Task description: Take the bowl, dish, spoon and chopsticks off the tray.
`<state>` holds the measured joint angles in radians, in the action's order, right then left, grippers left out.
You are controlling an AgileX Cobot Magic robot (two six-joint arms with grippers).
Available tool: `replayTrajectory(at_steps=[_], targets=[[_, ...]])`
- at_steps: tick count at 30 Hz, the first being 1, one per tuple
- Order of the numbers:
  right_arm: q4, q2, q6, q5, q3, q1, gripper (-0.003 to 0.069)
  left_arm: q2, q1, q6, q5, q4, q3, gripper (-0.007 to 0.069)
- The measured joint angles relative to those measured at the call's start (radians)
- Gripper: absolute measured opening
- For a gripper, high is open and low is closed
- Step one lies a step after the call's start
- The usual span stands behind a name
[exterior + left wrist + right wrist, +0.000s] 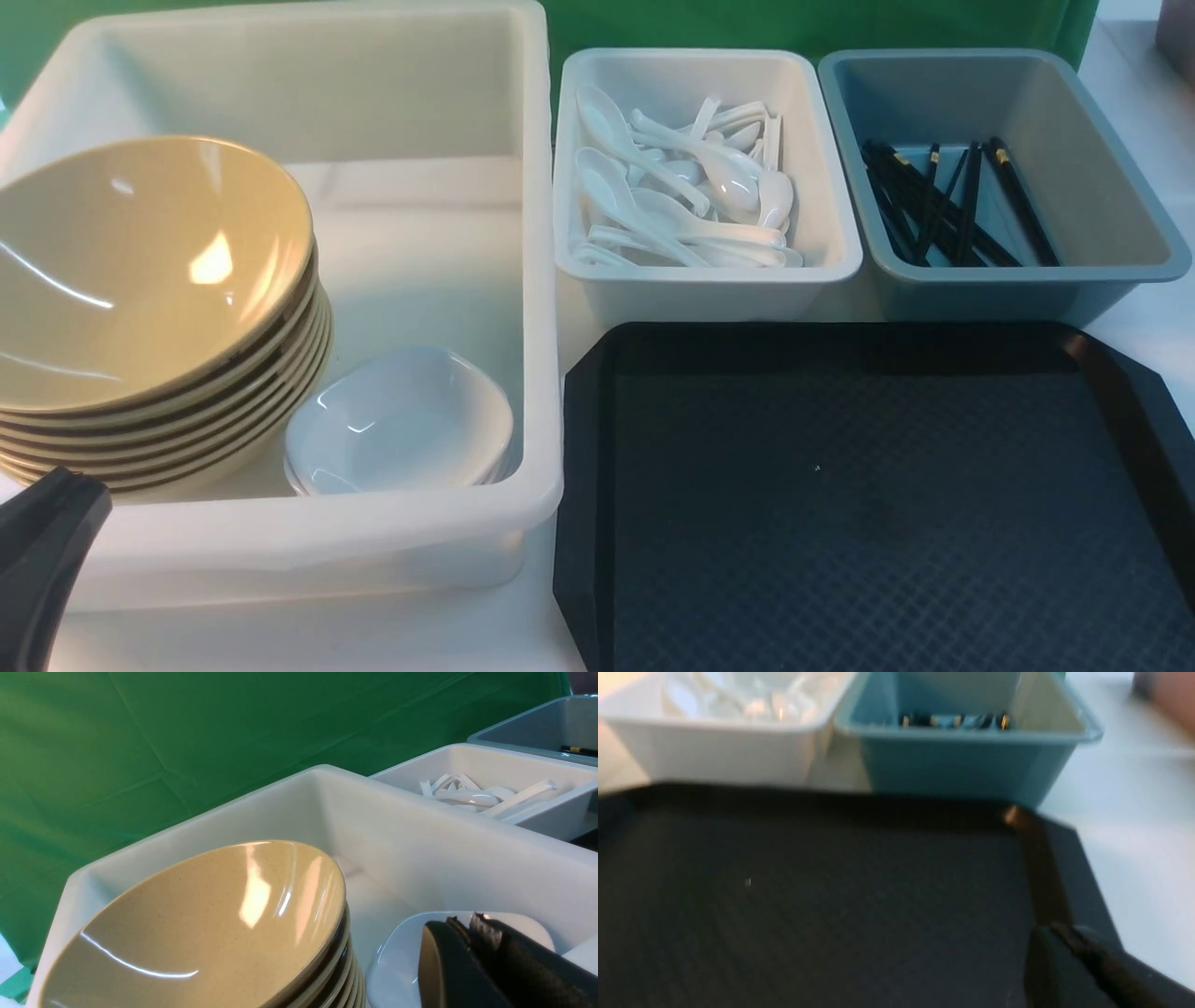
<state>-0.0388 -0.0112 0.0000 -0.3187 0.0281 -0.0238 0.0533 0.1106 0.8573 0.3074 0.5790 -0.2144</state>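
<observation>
Beside the bare tray [878,504], both closed, empty grippers, left gripper [472,933] and right gripper [1057,940], risked clipping the tubs.

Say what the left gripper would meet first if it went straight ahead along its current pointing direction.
Probably the white dish lying beside the stacked yellow bowls in the large white tub. The shut left gripper points over it in the wrist view; depth is unclear.

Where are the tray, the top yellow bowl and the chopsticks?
tray [868,504]: front view, bare textured floor.
top yellow bowl [140,271]: front view, inner surface, top of the stack.
chopsticks [943,210]: front view, mid-shafts, in the grey-blue tub.
</observation>
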Motion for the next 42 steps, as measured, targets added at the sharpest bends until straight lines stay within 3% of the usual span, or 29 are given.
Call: replayTrajectory(at_steps=[29, 32, 35, 37, 38, 39, 40, 42], targets=[[0.005, 0.000, 0.005, -0.001, 0.000, 0.000, 0.0069, -0.003, 0.000, 0.000, -0.001, 0.000, 0.006, 0.0008], [0.005, 0.000, 0.005, -0.001, 0.000, 0.000, 0.0074, -0.039, -0.011, -0.005, -0.003, -0.061, 0.041, 0.0008], [0.005, 0.000, 0.005, -0.001, 0.000, 0.000, 0.0078, -0.063, -0.034, -0.119, -0.011, -0.156, 0.082, 0.0008], [0.005, 0.000, 0.005, -0.001, 0.000, 0.000, 0.0079, -0.066, -0.055, -0.343, -0.032, -0.243, 0.122, 0.0008], [0.005, 0.000, 0.005, -0.001, 0.000, 0.000, 0.0080, -0.066, -0.057, -0.365, -0.037, -0.263, 0.129, 0.0008], [0.005, 0.000, 0.005, -0.001, 0.000, 0.002, 0.0080, -0.067, -0.068, -0.528, -0.056, -0.346, 0.154, 0.0008], [0.005, 0.000, 0.005, -0.001, 0.000, 0.002, 0.0080, -0.067, -0.070, -0.547, -0.063, -0.357, 0.161, 0.0008], [0.005, 0.000, 0.005, -0.001, 0.000, 0.002, 0.0083, -0.067, -0.072, -0.791, -0.105, -0.501, 0.217, 0.0008]])
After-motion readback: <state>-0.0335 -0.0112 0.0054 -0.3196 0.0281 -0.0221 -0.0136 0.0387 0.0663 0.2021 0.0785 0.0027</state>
